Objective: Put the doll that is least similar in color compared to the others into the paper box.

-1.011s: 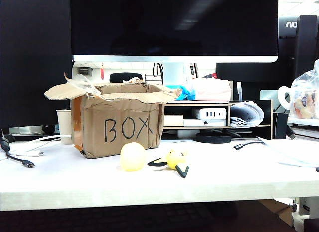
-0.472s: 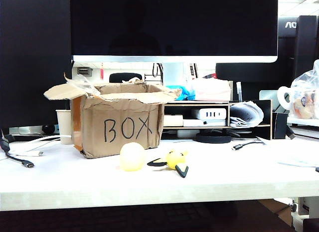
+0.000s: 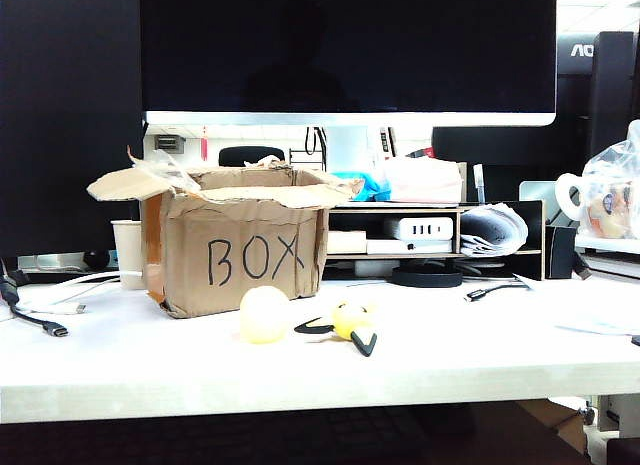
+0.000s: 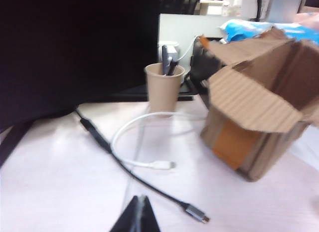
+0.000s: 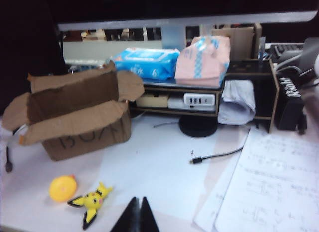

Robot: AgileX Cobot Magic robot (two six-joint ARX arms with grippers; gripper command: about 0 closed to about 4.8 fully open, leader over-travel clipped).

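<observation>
Well back on the white table (image 3: pixel 130 370), toward its left edge: the paper box (image 3: pixel 245 255), flaps open, "BOX" facing front. Just before it, nearer the front edge: pale yellow ball (image 3: pixel 264 314), then bright yellow toy (image 3: pixel 352 322) with black tips beside it. No sight of the whitish doll anywhere; possibly inside the box, cannot tell. Left gripper (image 4: pixel 139 216) pinched closed short of the cables (image 4: pixel 124 157) by the paper cup (image 4: pixel 163 85). Right gripper (image 5: pixel 138 216) likewise closed, empty, short of the front edge.
</observation>
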